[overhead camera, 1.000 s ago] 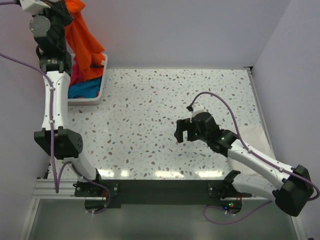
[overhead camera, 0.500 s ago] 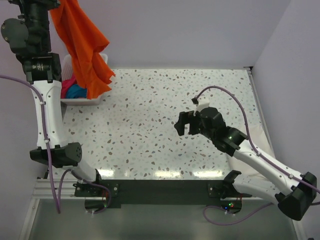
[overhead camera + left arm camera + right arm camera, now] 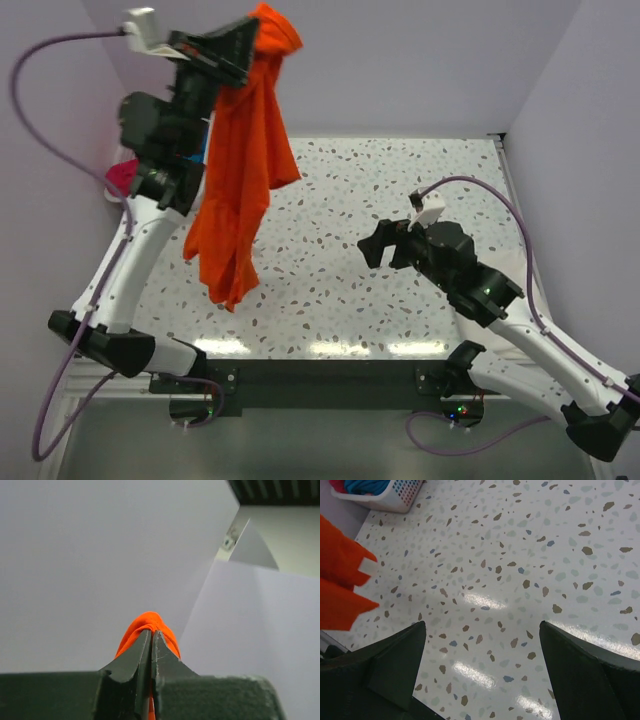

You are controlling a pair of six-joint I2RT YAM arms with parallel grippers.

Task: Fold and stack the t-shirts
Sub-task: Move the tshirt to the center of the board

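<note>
orange t-shirt [image 3: 236,190] | pinched at its top in clamped left gripper [image 3: 151,633], hanging below it above tabletop [image 3: 340,190] | right gripper [image 3: 482,624] spread (fingers well apart), shirt off to its left

1. The orange t-shirt [image 3: 238,180] is unfolded and hangs lengthwise above the desk [image 3: 400,180]. Its bunched top is pinched in the left end effector [image 3: 151,636].
2. The magenta t-shirt [image 3: 337,484] and the teal t-shirt [image 3: 367,484] lie crumpled in the basket [image 3: 395,497].

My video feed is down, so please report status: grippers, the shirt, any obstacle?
Left gripper shut on orange t-shirt, cloth hanging over table. Right gripper open, empty. No obstacle seen beneath.
</note>
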